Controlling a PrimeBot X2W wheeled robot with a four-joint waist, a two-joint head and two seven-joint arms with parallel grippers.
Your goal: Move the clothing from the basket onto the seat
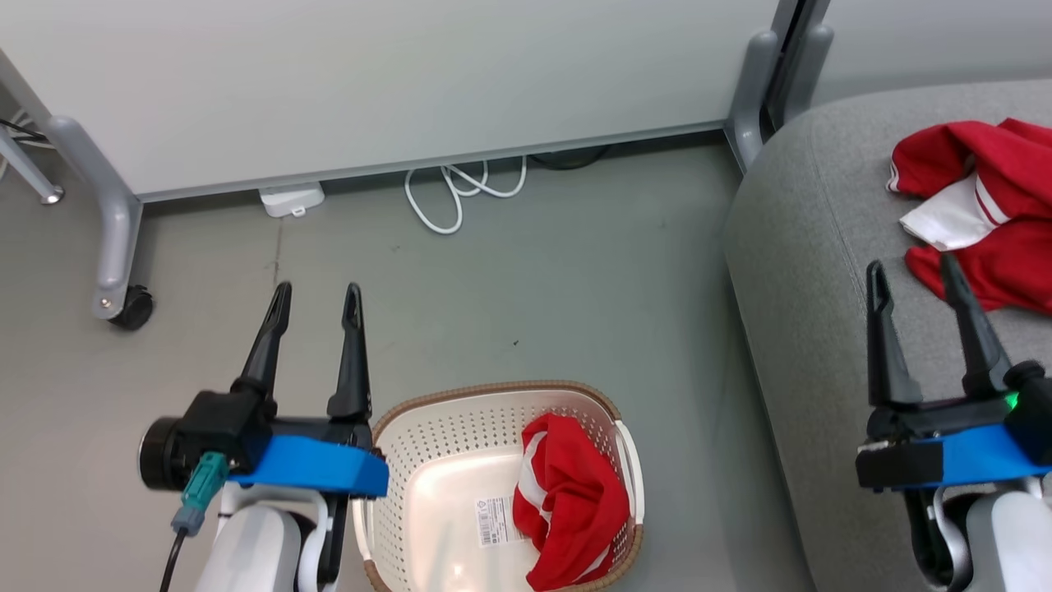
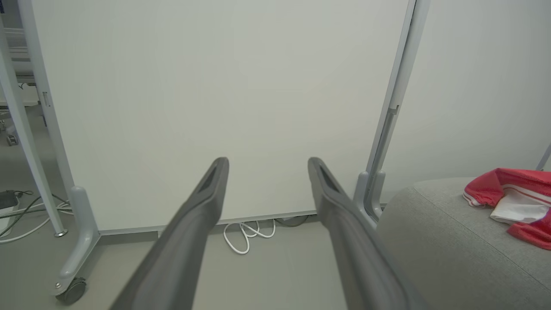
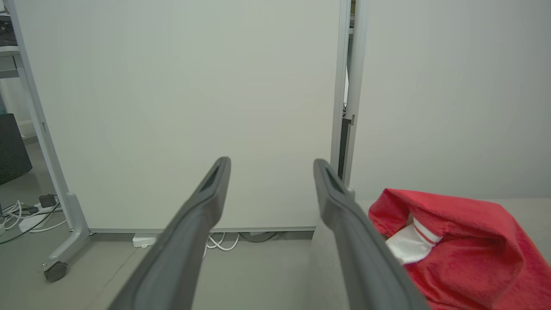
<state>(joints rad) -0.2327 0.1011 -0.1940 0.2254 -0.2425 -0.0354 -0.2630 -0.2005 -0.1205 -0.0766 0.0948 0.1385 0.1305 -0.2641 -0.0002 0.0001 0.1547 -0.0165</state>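
One red garment with white stripes (image 1: 567, 501) lies crumpled in the right half of the cream basket (image 1: 427, 460) on the floor. A second red and white garment (image 1: 986, 214) (image 2: 516, 204) (image 3: 456, 245) rests on the grey seat (image 1: 814, 247) (image 2: 439, 249) at the right. My left gripper (image 1: 316, 300) (image 2: 267, 165) stands open and empty over the floor, just left of the basket. Above the seat's front part my right gripper (image 1: 912, 275) (image 3: 271, 165) is open and empty, its fingertips close beside the garment there.
A white partition panel (image 1: 394, 74) on grey wheeled legs (image 1: 115, 247) stands behind. A white cable (image 1: 460, 193) and a power adapter (image 1: 292, 200) lie at its foot. Bare grey floor (image 1: 534, 304) spreads between panel, basket and seat.
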